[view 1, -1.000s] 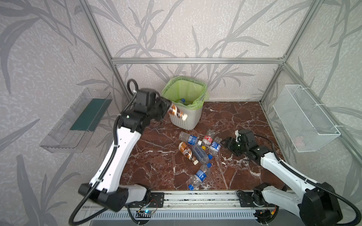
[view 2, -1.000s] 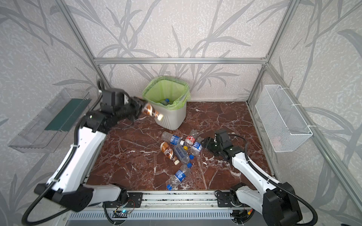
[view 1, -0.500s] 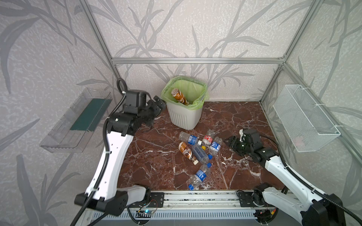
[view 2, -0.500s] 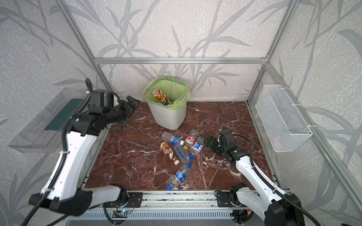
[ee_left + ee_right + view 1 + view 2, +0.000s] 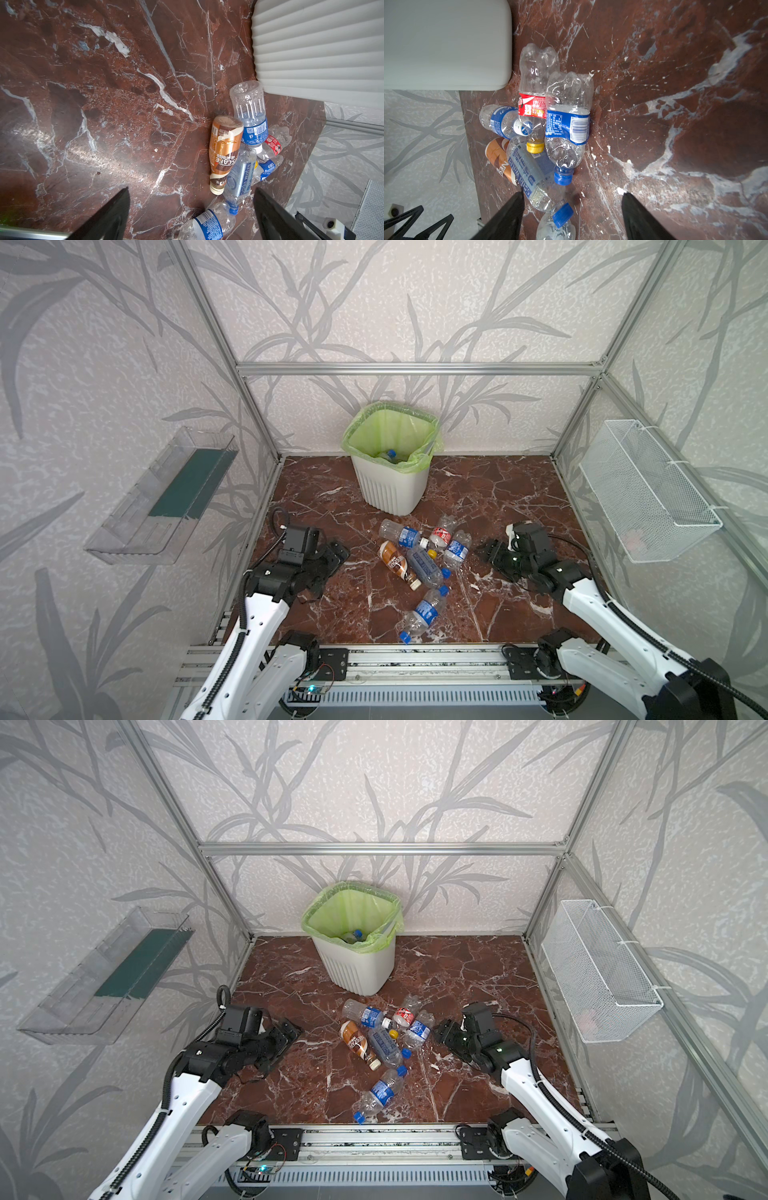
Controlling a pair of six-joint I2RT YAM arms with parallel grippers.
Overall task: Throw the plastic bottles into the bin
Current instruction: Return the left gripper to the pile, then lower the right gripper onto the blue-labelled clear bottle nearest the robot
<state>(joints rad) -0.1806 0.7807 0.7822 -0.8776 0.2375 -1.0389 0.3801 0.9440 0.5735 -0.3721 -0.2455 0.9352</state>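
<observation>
Left pincer and right pincer, both spread and empty, flanked the plastic bottles. Six lay on their sides on the worktop, mostly clear and blue-labelled, one red-labelled, one brown, just in front of the bin at far centre. The step looked like pick-up; next, a pincer needed to close on one bottle.

Left gripper, right gripper: jaws apart
</observation>
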